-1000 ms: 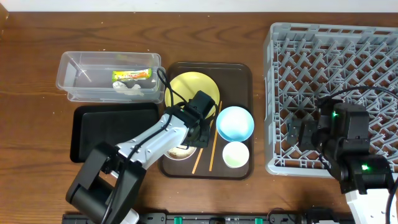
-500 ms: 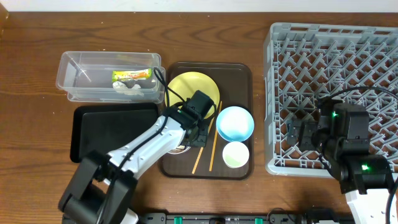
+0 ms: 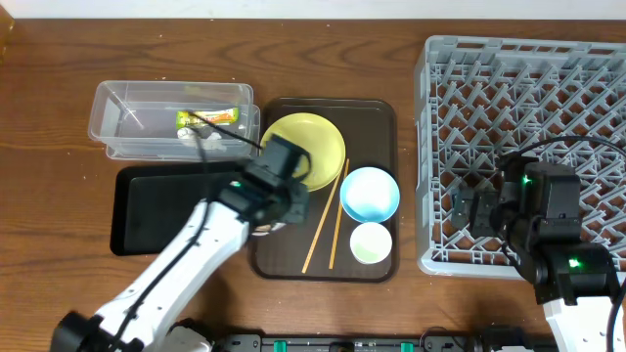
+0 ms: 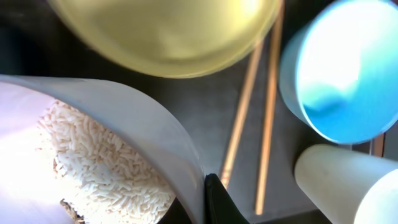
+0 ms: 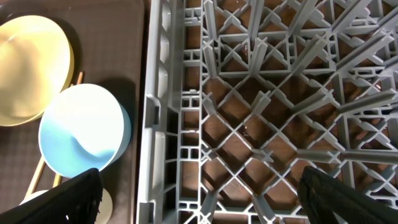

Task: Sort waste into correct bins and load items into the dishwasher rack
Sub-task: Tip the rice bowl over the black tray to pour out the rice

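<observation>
My left gripper is shut on the rim of the white bowl, which holds loose white rice. It holds the bowl over the left edge of the brown serving tray. On that tray are the yellow plate, light blue bowl, small pale cup and wooden chopsticks. The clear tub holds the green-and-yellow wrapper and white tissue. The black tray lies just left of the bowl. My right gripper is open over the grey rack.
The rack fills the right side of the table. The tub and the black tray stand one behind the other at the left, tight against the serving tray. Bare wooden table lies at the far left and along the back.
My left arm has lifted the white bowl at the serving tray's left edge. The chopsticks now show fully. The right arm has not moved.
</observation>
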You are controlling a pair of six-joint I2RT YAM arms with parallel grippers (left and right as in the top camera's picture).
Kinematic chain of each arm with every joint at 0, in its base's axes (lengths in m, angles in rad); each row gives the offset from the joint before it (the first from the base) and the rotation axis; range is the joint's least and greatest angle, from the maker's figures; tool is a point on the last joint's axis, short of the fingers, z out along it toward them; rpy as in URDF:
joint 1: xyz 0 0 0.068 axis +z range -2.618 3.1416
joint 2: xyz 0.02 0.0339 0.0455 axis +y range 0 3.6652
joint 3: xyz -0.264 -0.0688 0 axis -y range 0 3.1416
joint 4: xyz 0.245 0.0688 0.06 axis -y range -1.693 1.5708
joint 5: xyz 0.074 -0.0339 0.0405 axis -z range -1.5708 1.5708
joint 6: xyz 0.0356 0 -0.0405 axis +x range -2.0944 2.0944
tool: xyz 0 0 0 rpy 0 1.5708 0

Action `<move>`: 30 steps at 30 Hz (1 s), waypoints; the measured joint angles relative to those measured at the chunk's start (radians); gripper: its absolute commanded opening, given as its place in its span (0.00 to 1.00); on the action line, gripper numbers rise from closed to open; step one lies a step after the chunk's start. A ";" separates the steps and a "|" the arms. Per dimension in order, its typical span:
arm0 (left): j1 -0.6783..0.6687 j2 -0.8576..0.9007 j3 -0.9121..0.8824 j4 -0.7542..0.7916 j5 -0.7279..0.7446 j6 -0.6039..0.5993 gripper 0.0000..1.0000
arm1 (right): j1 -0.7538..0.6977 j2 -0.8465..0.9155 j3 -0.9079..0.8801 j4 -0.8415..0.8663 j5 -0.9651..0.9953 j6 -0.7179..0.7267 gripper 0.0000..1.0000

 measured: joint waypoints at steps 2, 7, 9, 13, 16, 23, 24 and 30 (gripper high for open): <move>0.071 -0.020 0.000 -0.003 0.040 0.023 0.05 | 0.000 0.000 0.000 0.000 0.000 0.000 0.99; 0.272 -0.026 0.000 -0.013 0.194 0.103 0.06 | 0.000 0.000 0.000 0.000 0.000 0.000 0.99; 0.354 -0.026 0.000 -0.016 0.273 0.145 0.06 | 0.000 0.000 0.000 -0.002 0.000 0.000 0.99; 0.528 -0.022 0.000 -0.034 0.491 0.245 0.06 | 0.000 0.000 0.000 -0.008 0.000 0.000 0.99; 0.639 -0.013 -0.013 -0.043 0.657 0.326 0.06 | 0.000 0.000 0.000 -0.008 0.000 0.000 0.99; 0.851 0.096 -0.080 -0.046 0.952 0.438 0.06 | 0.000 0.000 0.000 -0.009 0.000 0.000 0.99; 0.873 0.119 -0.082 -0.046 0.983 0.449 0.06 | 0.000 0.000 0.000 -0.009 0.000 0.000 0.99; 0.972 0.246 -0.083 -0.043 1.195 0.487 0.06 | 0.000 0.000 0.000 -0.018 0.000 0.000 0.99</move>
